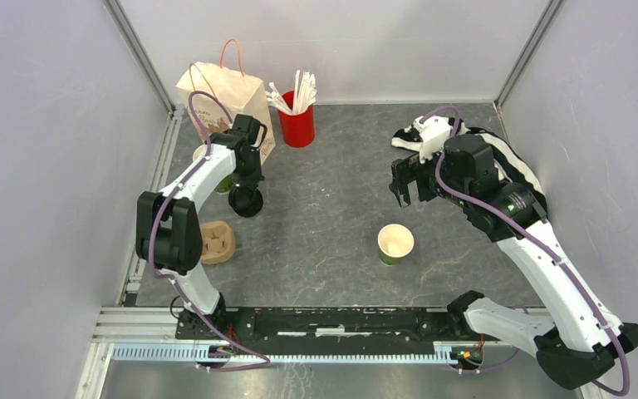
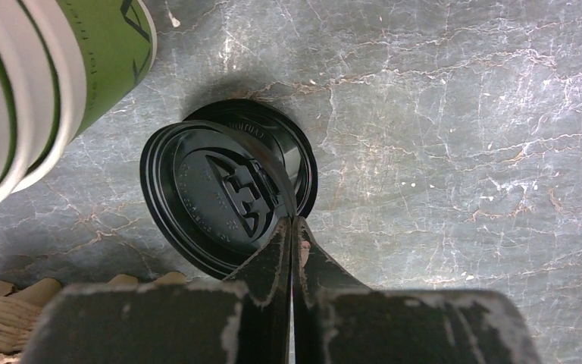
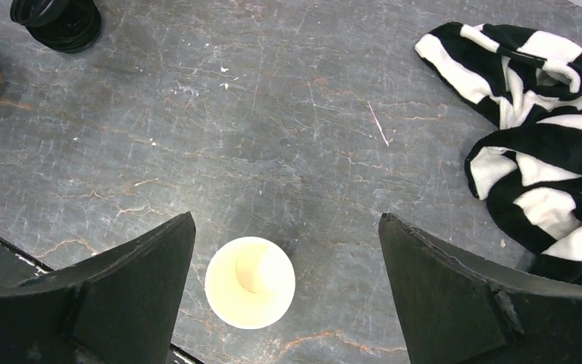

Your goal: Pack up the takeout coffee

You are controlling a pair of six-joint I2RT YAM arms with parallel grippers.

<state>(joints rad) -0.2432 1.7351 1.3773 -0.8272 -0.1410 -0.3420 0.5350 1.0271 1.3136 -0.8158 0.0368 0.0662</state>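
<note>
No lidded cup is in view. One lidless green cup with a cream inside stands alone mid-table; in the right wrist view it lies below and between my fingers. My right gripper is open and empty above the table behind it. My left gripper is shut on the rim of the top black lid, which tilts up off a stack of black lids. A stack of lidless green cups stands just left of the lids.
A paper bag stands at the back left, with a red cup of white sticks beside it. A brown cardboard cup carrier lies near the left arm. A black-and-white striped cloth lies at the right.
</note>
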